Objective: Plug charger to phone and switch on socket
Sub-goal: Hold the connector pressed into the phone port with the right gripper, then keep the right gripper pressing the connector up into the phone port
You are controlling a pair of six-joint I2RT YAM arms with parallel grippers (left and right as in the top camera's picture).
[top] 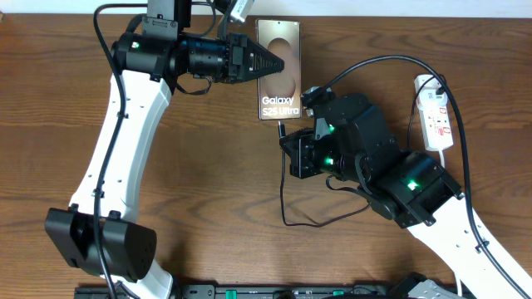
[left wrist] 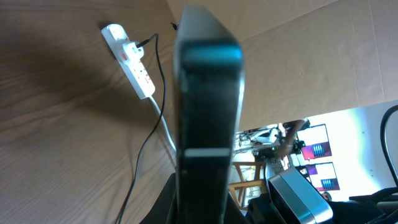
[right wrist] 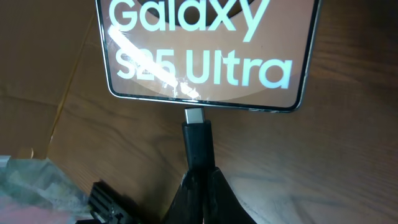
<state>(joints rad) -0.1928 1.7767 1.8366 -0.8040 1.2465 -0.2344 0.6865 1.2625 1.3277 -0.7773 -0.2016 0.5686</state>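
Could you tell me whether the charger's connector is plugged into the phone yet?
Not fully in: the charger connector, held by the right gripper, shows its metal tip bare at the bottom edge of the phone.

Left gripper (top: 277, 61) and right gripper (right wrist: 199, 179) both clamped tight.

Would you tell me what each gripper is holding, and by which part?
The left gripper pinches the phone by a long edge; the right gripper grips the charger by its connector body, behind the metal tip.
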